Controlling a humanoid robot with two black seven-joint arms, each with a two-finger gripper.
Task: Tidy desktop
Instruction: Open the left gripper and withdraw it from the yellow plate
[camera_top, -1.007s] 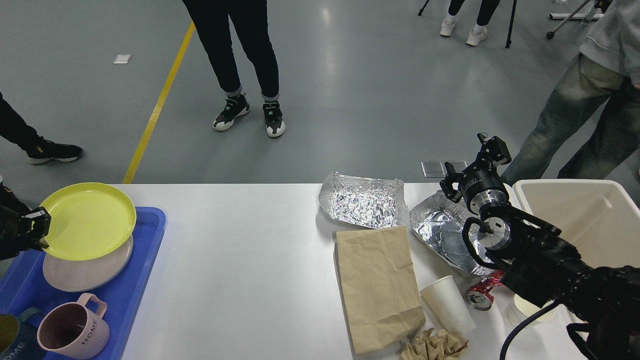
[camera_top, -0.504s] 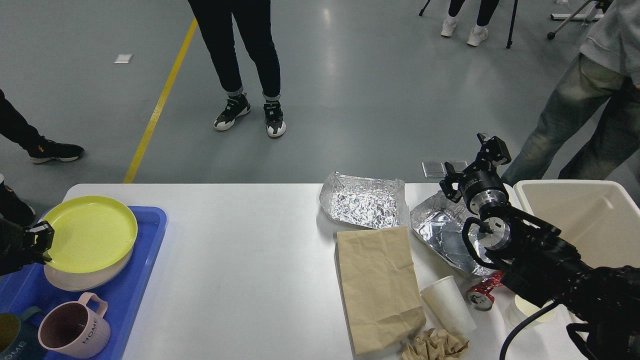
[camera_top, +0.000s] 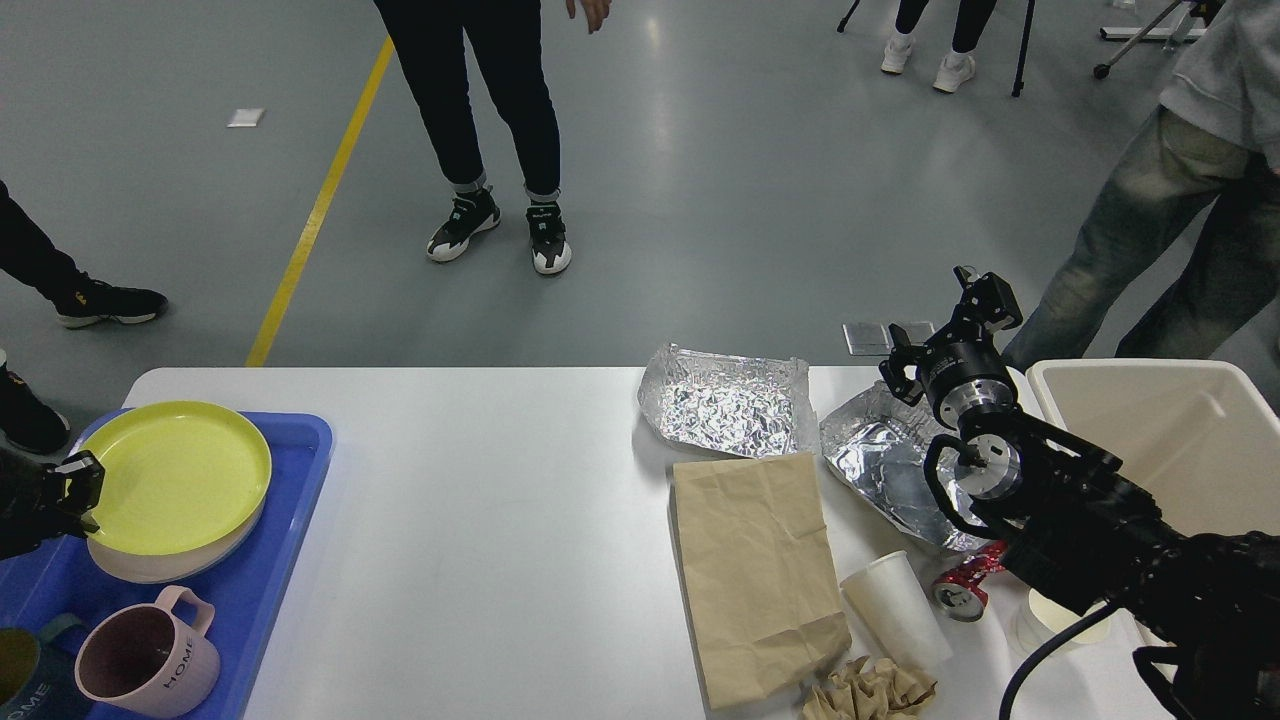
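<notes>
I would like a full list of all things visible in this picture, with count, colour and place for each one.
desktop: 1, white, fills the lower view
tray: 1, blue, left end of the desktop
yellow plate: 1, yellow, held by the left gripper just above a pale plate
pale plate: 1, whitish, under the yellow plate
mugs: 2, one pink and one dark teal, near end of the tray
foil sheets: 2, silver, far right of centre
paper bag: 1, brown, flat, below the foil
crumpled paper: 1, brown, near edge
paper cup: 1, white, lying right of the bag
can: 1, red, beside the cup
bin: 1, beige, far right
left gripper: 1, black, at the yellow plate's left rim
right gripper: 1, black, above the foil
</notes>
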